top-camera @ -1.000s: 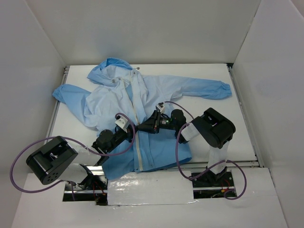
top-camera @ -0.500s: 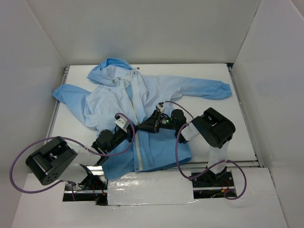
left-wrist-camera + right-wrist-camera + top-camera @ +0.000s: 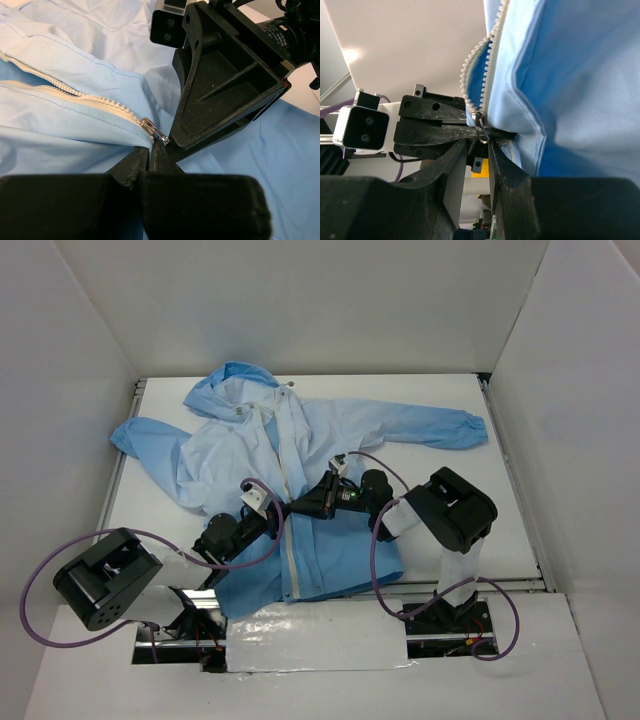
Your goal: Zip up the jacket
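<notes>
The light-blue jacket [image 3: 340, 430] lies spread on the white table [image 3: 450, 510], hood at the far side. Its white zipper [image 3: 291, 560] is joined from the hem up to the slider [image 3: 148, 124]. Beyond the slider the two rows of teeth run apart. My left gripper [image 3: 277, 515] is shut on the jacket fabric just under the slider [image 3: 150, 146]. My right gripper [image 3: 298, 507] faces it from the right. Its fingertips [image 3: 495, 150] stand a narrow gap apart, with the metal zipper pull [image 3: 481, 131] at their tips.
White walls close in the table on the left, far and right sides. The jacket's sleeves reach to the left [image 3: 140, 435] and right [image 3: 460, 428]. Purple cables [image 3: 375, 540] loop by both arms. A shiny sheet [image 3: 320, 635] covers the near edge.
Almost nothing differs. Both grippers stay together at the zipper slider, and the right arm has shifted very slightly.
</notes>
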Controlling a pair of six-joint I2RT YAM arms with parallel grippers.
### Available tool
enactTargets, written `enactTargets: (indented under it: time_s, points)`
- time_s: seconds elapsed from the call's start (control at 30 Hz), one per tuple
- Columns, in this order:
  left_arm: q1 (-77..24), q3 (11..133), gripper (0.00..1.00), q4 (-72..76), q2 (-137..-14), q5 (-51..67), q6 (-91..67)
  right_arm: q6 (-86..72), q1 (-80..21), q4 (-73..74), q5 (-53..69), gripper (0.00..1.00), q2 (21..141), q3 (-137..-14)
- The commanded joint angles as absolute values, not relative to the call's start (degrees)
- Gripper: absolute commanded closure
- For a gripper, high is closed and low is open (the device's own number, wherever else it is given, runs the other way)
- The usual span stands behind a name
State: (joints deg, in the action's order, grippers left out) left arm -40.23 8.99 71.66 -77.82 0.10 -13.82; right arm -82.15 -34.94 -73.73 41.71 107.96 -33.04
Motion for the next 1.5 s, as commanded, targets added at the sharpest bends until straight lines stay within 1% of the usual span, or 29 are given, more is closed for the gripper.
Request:
enactTargets:
  time_s: [0.0,0.07,0.17,0.3,0.57,0.73,0.8,0.87,1.0,1.23,1.47]
  points:
    - [-40.6,8.5,1.00,105.4,-76.6,3.3,-14.1,-79.5,-34.5,-78.6,39.0,0.69,104.2,-32.8]
    - [-40.6,8.4,1.00,105.5,-76.7,3.3,-14.1,-79.3,-34.5,-79.5,38.2,0.69,103.4,-32.3]
    - [-40.6,8.4,1.00,105.4,-76.7,3.2,-14.1,-76.7,-34.5,-74.3,38.5,0.68,102.3,-33.9]
    - [-40.6,8.6,1.00,105.4,-76.7,3.2,-14.2,-76.7,-34.5,-73.9,38.3,0.68,103.3,-34.3]
    - [-40.6,8.6,1.00,105.4,-77.0,2.9,-14.1,-80.6,-34.5,-80.9,39.7,0.68,109.7,-33.9]
    - [-40.6,8.5,1.00,105.4,-76.9,2.6,-14.1,-81.0,-34.5,-82.5,40.3,0.68,110.7,-34.0]
    - [-40.6,8.4,1.00,105.4,-76.8,2.6,-14.1,-80.9,-34.4,-83.2,39.8,0.65,110.1,-33.0]
    - [-40.6,8.3,1.00,105.4,-76.6,2.8,-14.1,-78.9,-34.1,-81.1,40.1,0.60,109.1,-32.9]
    - [-40.6,8.2,1.00,105.4,-76.4,3.3,-14.1,-75.8,-33.8,-77.6,39.5,0.59,108.2,-32.9]
    - [-40.5,7.9,1.00,105.4,-76.3,4.3,-14.0,-75.9,-33.8,-79.9,39.9,0.59,107.3,-33.1]
    - [-40.6,8.0,1.00,105.4,-76.5,6.2,-14.4,-70.9,-33.8,-72.7,39.8,0.57,104.5,-35.6]
